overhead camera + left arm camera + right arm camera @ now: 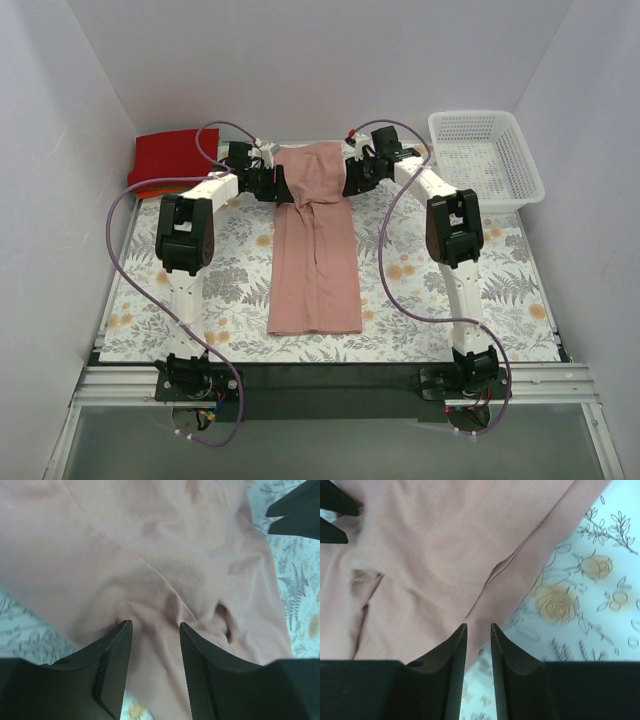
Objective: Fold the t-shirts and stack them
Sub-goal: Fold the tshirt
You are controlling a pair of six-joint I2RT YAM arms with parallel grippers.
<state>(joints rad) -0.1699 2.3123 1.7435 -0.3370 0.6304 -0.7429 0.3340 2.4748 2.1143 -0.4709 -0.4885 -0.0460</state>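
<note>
A dusty pink t-shirt [318, 260] lies folded lengthwise into a long strip down the middle of the table, with its far end bunched and wrinkled. My left gripper [283, 188] is low at the strip's far left edge. In the left wrist view the left gripper [155, 625] is open, with the pink cloth [150, 540] under and between the jaws. My right gripper [348, 183] is at the far right edge. In the right wrist view the right gripper [478, 626] stands narrowly open over the shirt's edge [430, 545]. A folded red t-shirt [172, 155] lies at the back left, with an orange edge [143, 191] showing beneath it.
A white lattice basket [485, 155] stands at the back right. The floral table cloth [230, 270] covers the table. White walls close in the left, back and right sides. Purple cables loop beside both arms.
</note>
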